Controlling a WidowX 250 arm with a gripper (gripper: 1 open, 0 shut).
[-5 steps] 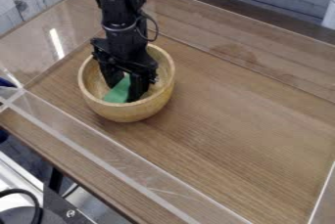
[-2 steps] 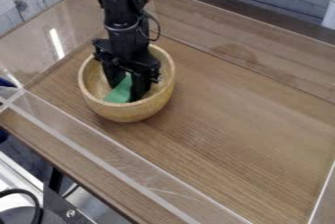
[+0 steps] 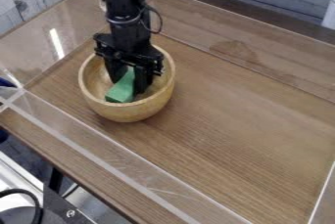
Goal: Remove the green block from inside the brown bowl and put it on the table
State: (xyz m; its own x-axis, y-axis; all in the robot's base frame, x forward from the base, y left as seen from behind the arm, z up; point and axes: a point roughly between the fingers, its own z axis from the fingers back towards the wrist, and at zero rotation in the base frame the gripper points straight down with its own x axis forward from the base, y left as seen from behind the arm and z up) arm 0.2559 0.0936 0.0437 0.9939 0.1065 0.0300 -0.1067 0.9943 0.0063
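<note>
Your hand [image 3: 125,76] points straight down into the brown bowl [image 3: 151,104], fingers clamped on the green block [image 3: 123,89], which sits tilted inside the bowl against its pale interior. The bowl rests on the counter [image 3: 236,120] toward the left side. Clear acrylic walls [image 3: 78,140] border the counter's edges, the nearest just beside the bowl.

soft even daylight, white glare streak on the table [image 3: 59,42], slightly blurry.
</note>
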